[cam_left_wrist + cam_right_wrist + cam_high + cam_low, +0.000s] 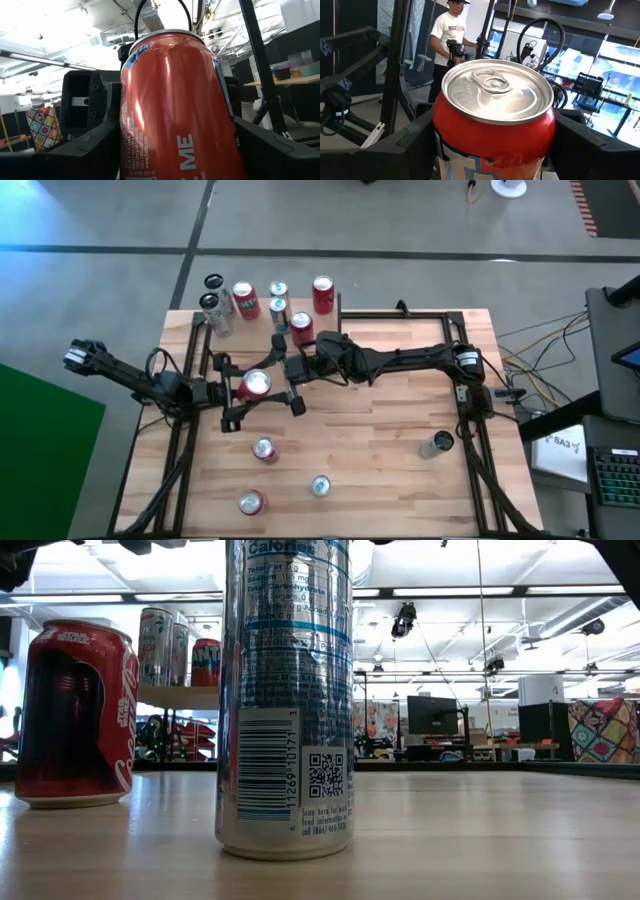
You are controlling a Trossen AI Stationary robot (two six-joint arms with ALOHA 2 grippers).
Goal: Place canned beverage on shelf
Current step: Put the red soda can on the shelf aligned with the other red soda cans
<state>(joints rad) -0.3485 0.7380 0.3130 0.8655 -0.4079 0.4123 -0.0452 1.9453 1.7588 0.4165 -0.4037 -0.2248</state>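
Note:
A red can (256, 384) hangs upright above the middle-left of the table, with a gripper on either side. My left gripper (243, 390) reaches it from the table's left, and my right gripper (280, 385) from the right. Both are shut on it. The left wrist view shows its red wall (175, 110). The right wrist view shows its silver top (497, 90). The shelf (185, 697) stands at the table's far left with several cans (245, 300) upright on it. My left gripper pinches the red can's side wall (125, 130) between its two fingers (95, 145), coming level from the table's left. The can stands upright in the hold, lifted clear of the table. My right gripper has the same can's wall below the rim (439, 135) between its two fingers (417, 145), coming about level from the table's right, opposite the left gripper. The can's top faces up.
Three loose cans (264, 448), (320, 486), (251, 502) stand on the near half of the table, and a darker one (437, 444) stands near the right edge. In the low view a silver can (285, 700) and a red cola can (75, 715) stand close to the camera. A person (447, 35) stands beyond the table.

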